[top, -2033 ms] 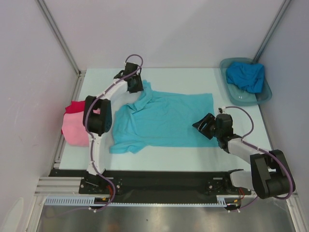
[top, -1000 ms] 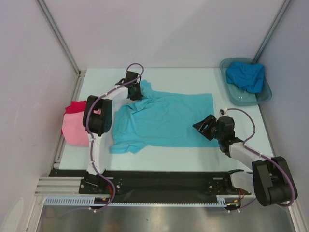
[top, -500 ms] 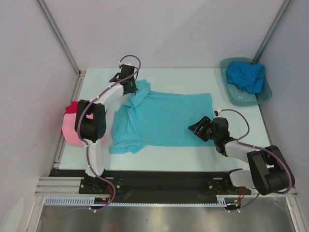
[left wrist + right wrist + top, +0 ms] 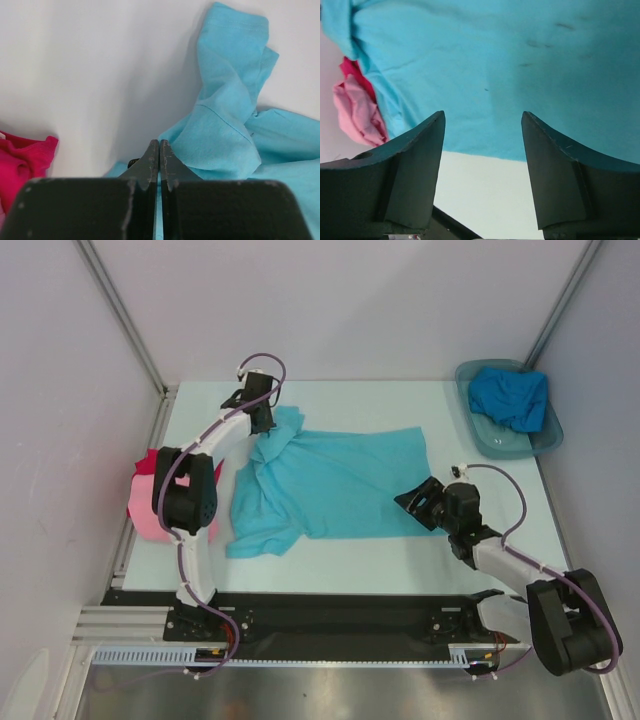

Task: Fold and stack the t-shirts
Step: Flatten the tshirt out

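Left tool (image 4: 159,143) pinches the turquoise t-shirt (image 4: 340,485) at its ten-o'clock shoulder; right tool (image 4: 482,120) hangs released at four o'clock. Likely flattening; next, grip the hem.

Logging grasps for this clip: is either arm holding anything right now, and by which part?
The left gripper, jaws shut, appears to pinch the turquoise t-shirt at its far shoulder. The right gripper is open above the shirt, holding nothing.

1. Left arm (image 4: 222,430): white links, bulky black joint housings (image 4: 185,495), and a purple cable (image 4: 262,359) looping over the wrist.
2. Right arm (image 4: 500,558): same white-and-black build (purple cable too).
3. Fingers (image 4: 415,170): dark, wedge-shaped, faintly scuffed.
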